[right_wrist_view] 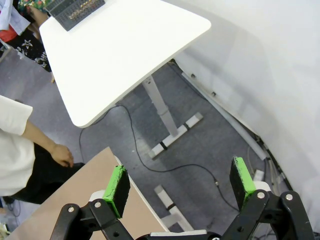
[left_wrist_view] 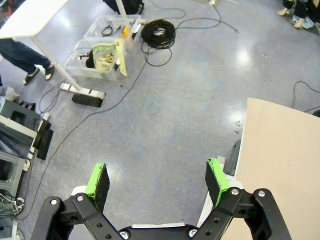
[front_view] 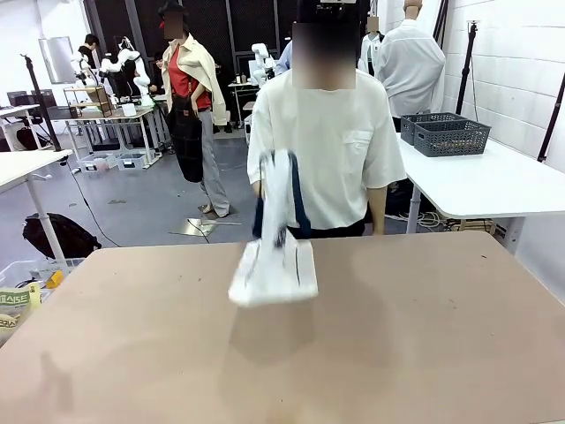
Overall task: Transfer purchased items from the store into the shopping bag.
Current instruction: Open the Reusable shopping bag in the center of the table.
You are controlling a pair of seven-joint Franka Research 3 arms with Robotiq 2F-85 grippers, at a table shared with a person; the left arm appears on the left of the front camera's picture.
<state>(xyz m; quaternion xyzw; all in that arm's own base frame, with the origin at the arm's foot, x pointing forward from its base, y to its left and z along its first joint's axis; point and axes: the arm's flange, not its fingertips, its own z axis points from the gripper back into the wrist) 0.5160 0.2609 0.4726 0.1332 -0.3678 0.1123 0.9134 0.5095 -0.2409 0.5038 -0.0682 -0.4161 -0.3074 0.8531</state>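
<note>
Front view, shopping bag (front_view: 274,265) over table (front_view: 424,336), left fingers (left_wrist_view: 97,182) over floor (left_wrist_view: 175,100)

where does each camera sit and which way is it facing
front: fixed on the robot's side, faces across the brown table at a person holding the bag.
left wrist: aims down at grey floor beside that table; open left claw shows.
right wrist: aims down at a white side table; open right claw shows.
shared: front and right wrist both catch the person and a grey basket.
</note>
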